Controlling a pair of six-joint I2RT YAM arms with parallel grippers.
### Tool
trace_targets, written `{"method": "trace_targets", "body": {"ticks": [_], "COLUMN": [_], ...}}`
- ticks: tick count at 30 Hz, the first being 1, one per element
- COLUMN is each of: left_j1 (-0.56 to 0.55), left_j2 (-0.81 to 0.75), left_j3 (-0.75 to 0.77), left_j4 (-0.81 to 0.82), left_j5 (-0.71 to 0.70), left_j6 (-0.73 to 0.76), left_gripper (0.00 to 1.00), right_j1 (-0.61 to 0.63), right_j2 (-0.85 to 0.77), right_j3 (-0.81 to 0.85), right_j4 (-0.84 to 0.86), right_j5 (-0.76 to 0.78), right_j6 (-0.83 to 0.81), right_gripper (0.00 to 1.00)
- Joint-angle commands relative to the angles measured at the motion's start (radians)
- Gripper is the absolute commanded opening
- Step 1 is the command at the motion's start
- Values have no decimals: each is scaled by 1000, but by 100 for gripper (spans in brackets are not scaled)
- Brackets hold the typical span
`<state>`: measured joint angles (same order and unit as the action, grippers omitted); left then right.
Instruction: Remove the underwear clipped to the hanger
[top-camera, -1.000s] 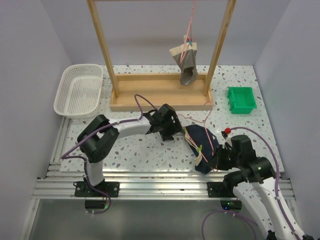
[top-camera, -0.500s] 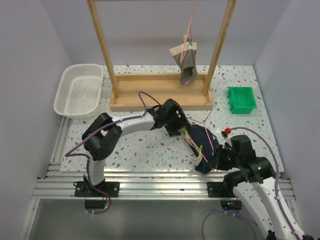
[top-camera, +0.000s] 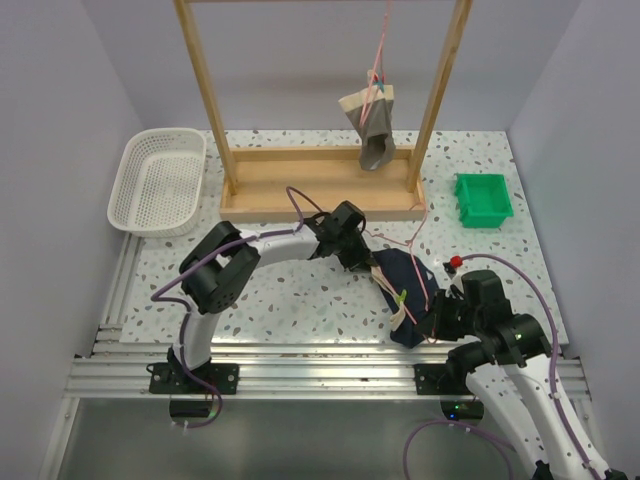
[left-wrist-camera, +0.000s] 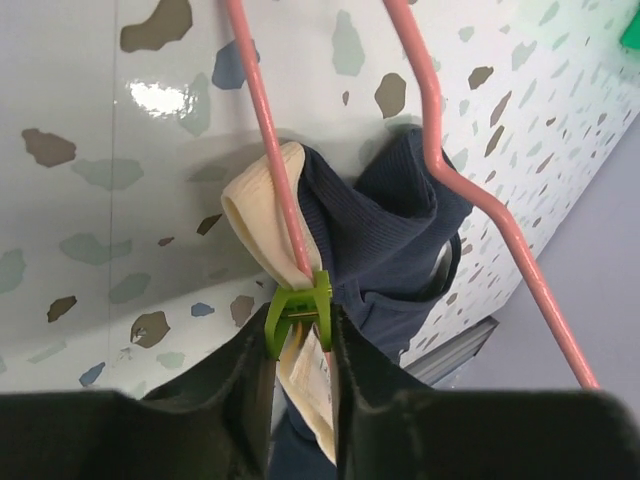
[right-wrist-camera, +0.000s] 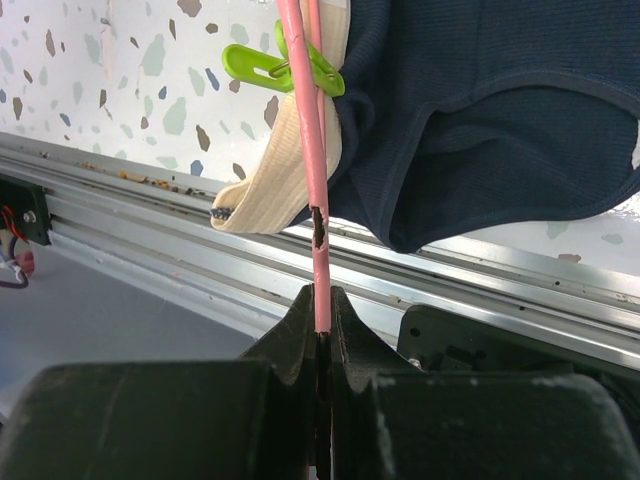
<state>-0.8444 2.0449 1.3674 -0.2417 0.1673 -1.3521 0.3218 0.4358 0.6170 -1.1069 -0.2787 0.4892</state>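
Note:
Dark navy underwear (top-camera: 408, 288) with a tan waistband (left-wrist-camera: 262, 215) lies on the table, clipped to a pink hanger (left-wrist-camera: 268, 130). My left gripper (left-wrist-camera: 300, 335) is at its far end (top-camera: 363, 262), closing on a green clip (left-wrist-camera: 297, 310) that pins the waistband to the hanger wire. My right gripper (right-wrist-camera: 320, 300) sits at the near end (top-camera: 438, 318), shut on the pink hanger's wire (right-wrist-camera: 318, 250). A second green clip (right-wrist-camera: 285, 68) shows there beside the navy cloth (right-wrist-camera: 480, 110). Grey underwear (top-camera: 375, 128) hangs from another pink hanger on the wooden rack (top-camera: 320, 190).
A white basket (top-camera: 160, 180) stands at the back left and a green bin (top-camera: 483, 200) at the back right. The aluminium rail (top-camera: 300, 375) runs along the near edge, just under the navy underwear's near end.
My left arm has reached to the right over the navy underwear, and its jaws have narrowed onto the green clip. The right arm has not moved.

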Motion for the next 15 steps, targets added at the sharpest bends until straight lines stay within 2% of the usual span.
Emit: {"method": "trace_targets", "body": {"ticks": [1,2,4,5,15], "left_j1": [8,10,16,21,30], "left_j2": [-5,-5,-12,-15,-94], "left_j3": [33,32,27,21,-30], "left_j4": [2,2,1,4,4], "left_j5": [14,12,15,15,49], "left_j6": [8,11,16,21,102], "left_gripper": [23,16,8,0,0], "right_j1": [2,0,0,2,2], "right_j2": [-12,-11,-11,-11,-9], "right_j3": [1,1,1,1,7], "right_j4": [-1,-2,-2,-2,-11], "right_j5": [15,16,19,21,53], "right_j6": [-3,-1,0,2,31], "right_gripper": [0,0,0,0,0]}}
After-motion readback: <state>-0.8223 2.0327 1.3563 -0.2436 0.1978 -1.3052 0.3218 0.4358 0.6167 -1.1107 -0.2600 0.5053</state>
